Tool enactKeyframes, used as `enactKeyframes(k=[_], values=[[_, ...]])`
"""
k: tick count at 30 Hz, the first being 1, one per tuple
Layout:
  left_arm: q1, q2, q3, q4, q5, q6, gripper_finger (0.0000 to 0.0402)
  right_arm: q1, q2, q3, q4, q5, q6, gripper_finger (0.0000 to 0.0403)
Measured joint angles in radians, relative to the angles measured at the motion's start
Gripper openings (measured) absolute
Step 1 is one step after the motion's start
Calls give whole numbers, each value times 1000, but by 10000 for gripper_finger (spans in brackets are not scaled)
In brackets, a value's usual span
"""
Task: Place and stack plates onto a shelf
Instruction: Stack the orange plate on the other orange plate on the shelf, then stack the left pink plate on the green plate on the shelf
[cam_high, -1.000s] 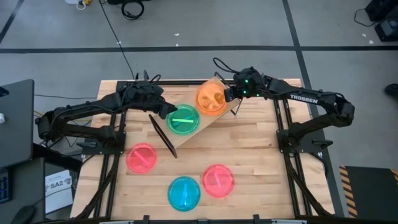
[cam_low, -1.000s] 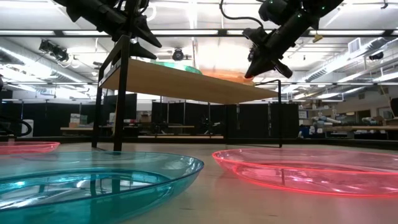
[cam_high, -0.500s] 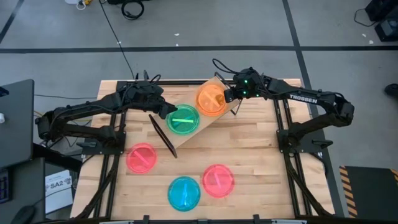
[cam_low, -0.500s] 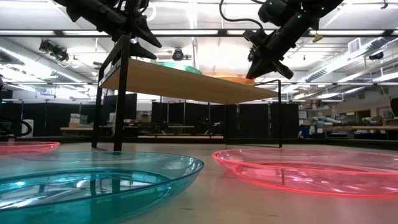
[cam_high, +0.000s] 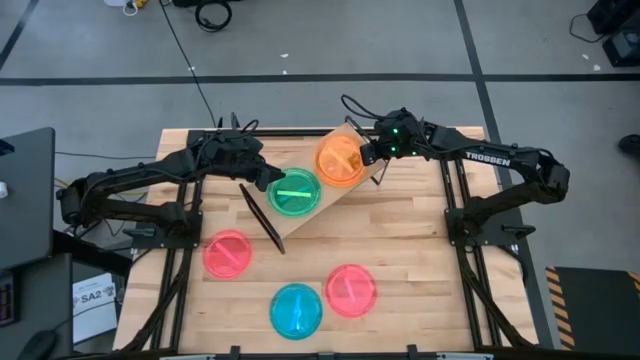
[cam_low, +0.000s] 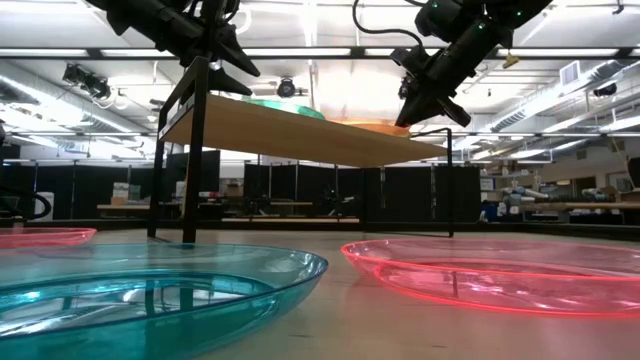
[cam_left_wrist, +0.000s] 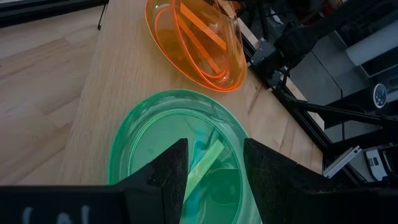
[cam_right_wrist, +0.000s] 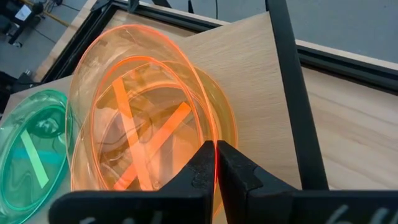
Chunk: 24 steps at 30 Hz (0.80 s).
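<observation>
nearest me on the slatted wooden tabletop (cam_high: 400, 240) lie three round translucent plastic plates, well apart: a blue plate (cam_high: 296, 309), a pink plate (cam_high: 350, 290) beside it, and another pink plate (cam_high: 227, 252) toward the left edge. a white label reading "sa2" (cam_high: 92, 296) shows beside the table on the left.

farther back stands the shelf (cam_high: 330, 195), a rectangular light wooden board on thin black wire legs, set at a slant. on it sit a green plate (cam_high: 294, 192), with a bluish one seeming to lie under it, and just beside that two orange plates (cam_high: 340, 158), one tilted inside the other, each crossed by a flat strip.

the left gripper (cam_left_wrist: 214, 171) hangs over the left rim of the green plate, fingers spread, touching nothing i can make out. the right gripper (cam_right_wrist: 216, 163) has its dark fingers pressed together, pinching the rim of the upper orange plate. its arm carries white lettering, "trossen" (cam_high: 487, 156).
</observation>
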Motion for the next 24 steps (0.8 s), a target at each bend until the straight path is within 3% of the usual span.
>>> enactKeyframes(k=[8,24], values=[[0,0,0,0,0,0,162,0,0,0,24,0,-14,63],[0,0,0,0,0,0,162,0,0,0,30,8,-22,205]])
